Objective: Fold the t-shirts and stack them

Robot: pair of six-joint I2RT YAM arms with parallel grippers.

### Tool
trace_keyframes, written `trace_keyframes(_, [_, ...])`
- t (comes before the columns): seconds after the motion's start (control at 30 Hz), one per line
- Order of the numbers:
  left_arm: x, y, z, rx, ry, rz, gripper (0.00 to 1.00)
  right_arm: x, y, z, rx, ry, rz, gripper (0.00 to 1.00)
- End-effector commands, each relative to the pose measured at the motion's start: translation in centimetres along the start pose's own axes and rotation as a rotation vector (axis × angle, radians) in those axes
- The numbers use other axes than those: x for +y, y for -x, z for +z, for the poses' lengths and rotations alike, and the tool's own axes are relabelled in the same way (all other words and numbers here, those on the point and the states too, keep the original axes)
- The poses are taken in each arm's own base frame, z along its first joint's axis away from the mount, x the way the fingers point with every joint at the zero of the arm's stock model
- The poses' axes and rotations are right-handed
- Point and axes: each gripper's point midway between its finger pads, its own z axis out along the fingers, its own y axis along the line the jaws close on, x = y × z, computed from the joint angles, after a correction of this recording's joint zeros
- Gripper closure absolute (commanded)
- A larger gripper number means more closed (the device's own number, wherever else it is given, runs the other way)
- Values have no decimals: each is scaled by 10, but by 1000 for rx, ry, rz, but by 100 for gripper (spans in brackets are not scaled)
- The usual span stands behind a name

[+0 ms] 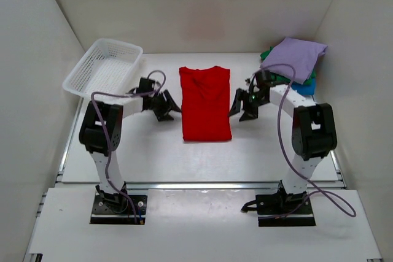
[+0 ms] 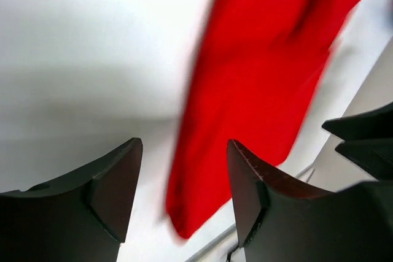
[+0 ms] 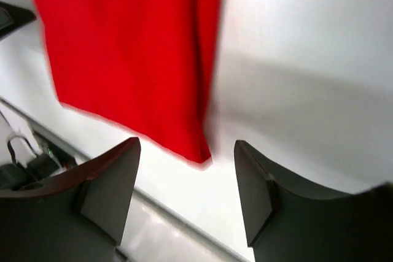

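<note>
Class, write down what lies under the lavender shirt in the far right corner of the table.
Under the lavender shirt, green cloth and blue cloth peek out at its edges. The lavender shirt covers the rest, so their number and folding cannot be told.

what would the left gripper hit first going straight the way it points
Probably the red shirt: its edge lies straight ahead of the open left gripper in the wrist view, though bare table may come first.
</note>
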Motion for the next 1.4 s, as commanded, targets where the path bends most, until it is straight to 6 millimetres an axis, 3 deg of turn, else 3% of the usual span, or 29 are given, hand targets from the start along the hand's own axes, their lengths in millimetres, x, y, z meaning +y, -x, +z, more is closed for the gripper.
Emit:
trace_keyframes(0.0, [6, -60, -24, 56, -47, 3, 31, 7, -33, -6, -28, 28, 18, 40])
trace_keyframes(0.03, [25, -88, -23, 96, -12, -19, 32, 7, -47, -4, -36, 47, 32, 40])
trace_keyframes(0.07, [24, -93, -28, 68, -23, -9, 31, 1, -65, -2, -28, 36, 47, 40])
trace_keyframes(0.1, [29, -105, -34, 53, -32, -34, 31, 5, -68, 1, -45, 51, 67, 40])
trace_keyframes(0.13, [45, -130, -32, 78, 5, -52, 30, 1, -75, 2, -71, 49, 86, 41])
trace_keyframes(0.17, [34, -127, -34, 21, -28, -59, 31, 0, -87, 4, -72, 56, 94, 40])
trace_keyframes(0.23, [38, -140, -37, -28, -38, -103, 30, 3, -95, 11, -103, 86, 141, 40])
trace_keyframes(0.4, [23, -123, -31, -207, -25, -138, 29, -1, -97, 28, -164, 84, 208, 42])
trace_keyframes(0.53, [29, -103, -11, -240, 19, -153, 34, 0, -78, 40, -197, 109, 198, 50])
trace_keyframes(0.57, [34, -104, -2, -225, 41, -159, 47, -3, -79, 45, -179, 108, 203, 57])
trace_keyframes(0.6, [32, -105, 2, -205, 30, -165, 59, -7, -79, 49, -166, 104, 217, 88])
trace_keyframes(0.63, [38, -108, 7, -188, 46, -180, 94, -4, -83, 51, -152, 105, 210, 100])
trace_keyframes(0.7, [37, -123, 8, -127, 28, -180, 100, 2, -87, 47, -141, 109, 200, 100])
trace_keyframes(0.77, [44, -144, -4, -104, 32, -175, 100, 1, -102, 42, -121, 77, 176, 100])
trace_keyframes(0.83, [51, -164, -18, -85, 39, -150, 100, 4, -133, 35, -83, 75, 165, 100])
trace_keyframes(0.97, [90, -208, -51, -19, 110, -96, 100, 4, -190, 26, 13, 58, 124, 100])
trace_keyframes(1.07, [107, -224, -69, -10, 144, -60, 100, -3, -233, 23, 63, 55, 133, 100])
trace_keyframes(1.13, [112, -229, -74, -15, 130, -84, 100, 3, -242, 18, 59, 83, 137, 100])
trace_keyframes(1.23, [93, -215, -80, -66, 60, -99, 100, 16, -238, 10, 51, 117, 137, 100])
trace_keyframes(1.3, [71, -198, -84, -88, 25, -91, 100, 27, -215, 1, 11, 147, 125, 100])
trace_keyframes(1.33, [53, -183, -86, -102, -2, -85, 100, 36, -199, -6, -8, 155, 91, 100])
trace_keyframes(1.37, [47, -174, -87, -101, -8, -80, 100, 44, -174, -14, -44, 160, 66, 100])
